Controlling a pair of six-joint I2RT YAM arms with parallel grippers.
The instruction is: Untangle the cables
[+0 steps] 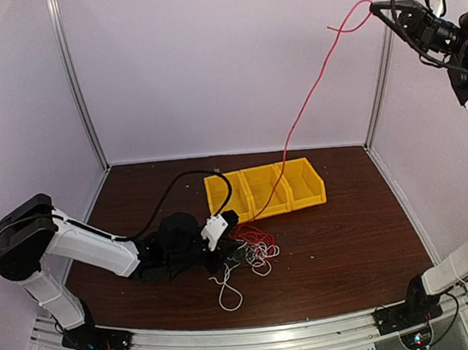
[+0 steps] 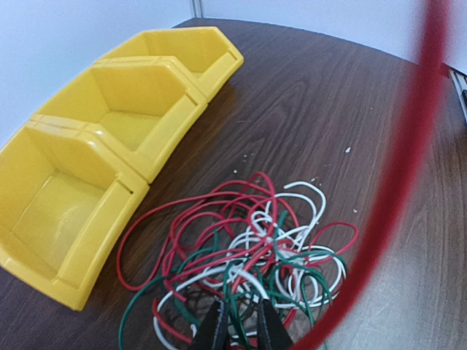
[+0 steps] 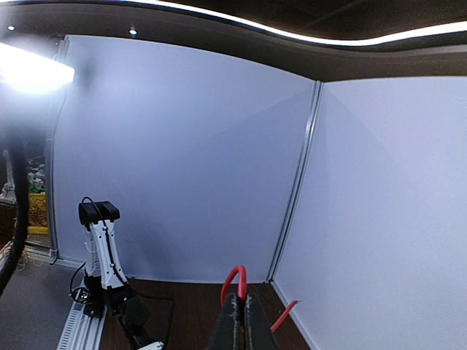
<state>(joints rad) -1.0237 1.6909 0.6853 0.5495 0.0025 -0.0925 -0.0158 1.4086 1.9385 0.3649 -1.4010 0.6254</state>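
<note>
Work surface: one dark wooden table (image 1: pixel 352 239), enclosed by plain white walls.

Bins: three yellow bins (image 1: pixel 260 201), open-topped, set side by side in one row and touching at their walls; the wrist view shows all three interiors bare (image 2: pixel 157 157).

Cables: one tangle (image 1: pixel 254 246) of thin red, white and green strands lies on the table just in front of the bins, near the left end of the row; the loops overlap too closely to count the separate cables (image 2: pixel 255 248). One white strand (image 1: pixel 225 293) trails out of the tangle toward the near edge of the table.

Red cable (image 1: pixel 309 96): one strand rises out of the tangle, passes over the bins and runs taut up to the upper right; it crosses the left wrist view as a blurred red band (image 2: pixel 408 182).

Left gripper (image 2: pixel 239 332): lowered onto the near side of the tangle; jaws narrow, closed onto white and green strands that pass between the two fingers.

Right gripper (image 3: pixel 238 324): raised high above the right rear corner of the table (image 1: pixel 373 6); jaws pressed together on the red cable, with one short loop (image 3: pixel 233 277) and one free end standing out beyond the fingers.
</note>
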